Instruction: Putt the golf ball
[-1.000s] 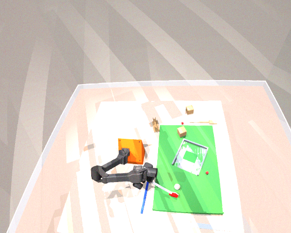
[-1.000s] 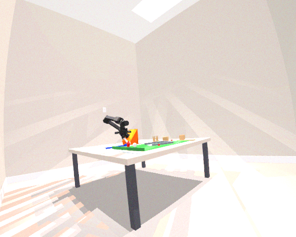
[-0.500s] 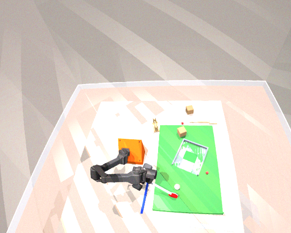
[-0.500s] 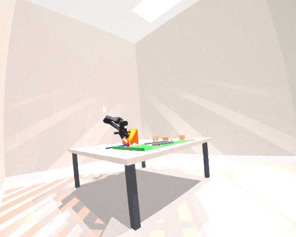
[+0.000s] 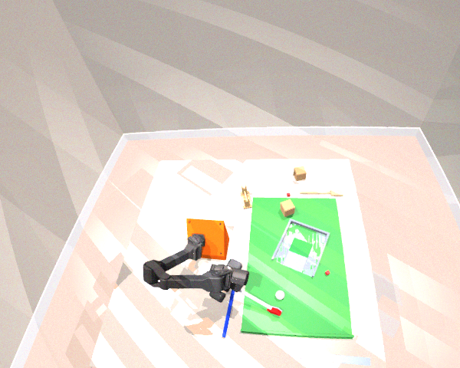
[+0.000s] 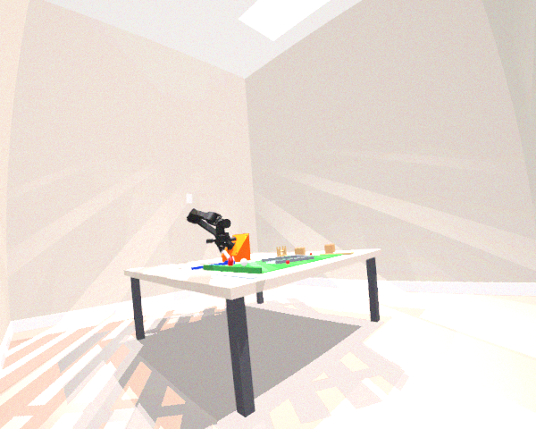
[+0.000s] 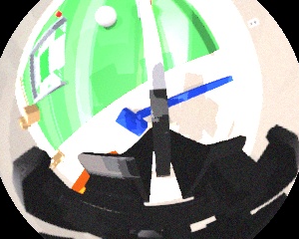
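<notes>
Top view: pincer [image 5: 233,290] [image 7: 157,130] of the black arm [image 5: 182,281] [image 6: 206,223], clamped on the dark grip of the red putter [image 5: 274,311] [image 6: 230,261] [image 7: 158,75]; white shaft slants out over the green mat [image 5: 301,313] [image 6: 238,264] [image 7: 105,85], red head near the golf ball [image 5: 280,294] [image 6: 244,261] [image 7: 106,16], w/ a gap between. Ball lies on the mat, well apart from the grey-walled ramp frame [image 5: 308,227] [image 6: 288,259] [image 7: 33,75], i.e. not on the raised green [image 5: 300,247] [image 7: 44,64] inside it. Small red ball [image 5: 327,272] [image 6: 288,261] [image 7: 59,14] on the mat beside the frame; 2nd red piece [image 5: 287,195] [image 6: 311,254] just beyond the mat edge. Wooden cube [image 5: 287,208] [image 6: 299,251] on the mat; another cube [image 5: 299,173] [image 6: 329,248] on the white surface [image 5: 206,198] [image 6: 185,277], nr. a thin wooden tool [image 5: 319,193]. Blue putter [image 5: 228,314] [image 6: 198,266] [image 7: 199,94] lies on the surface beside the mat, below the pincer. Orange block [image 5: 215,241] [image 6: 244,247] [image 7: 82,180] stands at the arm's foot.
</notes>
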You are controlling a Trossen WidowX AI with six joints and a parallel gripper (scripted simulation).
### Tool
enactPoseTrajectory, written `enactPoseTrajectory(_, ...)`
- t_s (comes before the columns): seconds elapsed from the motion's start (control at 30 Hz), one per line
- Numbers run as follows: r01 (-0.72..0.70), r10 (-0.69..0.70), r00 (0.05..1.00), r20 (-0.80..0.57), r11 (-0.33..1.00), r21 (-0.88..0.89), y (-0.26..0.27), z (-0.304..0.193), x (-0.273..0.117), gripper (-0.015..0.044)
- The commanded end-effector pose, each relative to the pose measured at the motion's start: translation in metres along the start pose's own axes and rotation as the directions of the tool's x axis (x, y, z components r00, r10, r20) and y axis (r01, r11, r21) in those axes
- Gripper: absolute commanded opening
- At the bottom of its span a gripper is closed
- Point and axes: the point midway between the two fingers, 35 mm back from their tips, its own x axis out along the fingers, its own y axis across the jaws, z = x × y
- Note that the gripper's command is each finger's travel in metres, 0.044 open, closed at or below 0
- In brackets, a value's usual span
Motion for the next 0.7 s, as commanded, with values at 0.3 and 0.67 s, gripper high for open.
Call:
enactPoseTrajectory(0.3, 0.001, -0.001, 1.000, 0.009, 1.000, -0.013, 0.118, -0.007, -0.001, 0.0000)
enactPoseTrajectory(0.67, -0.004, 0.004, 1.000, 0.007, 1.000, -0.015, 0.120, -0.006, -0.043, 0.0000)
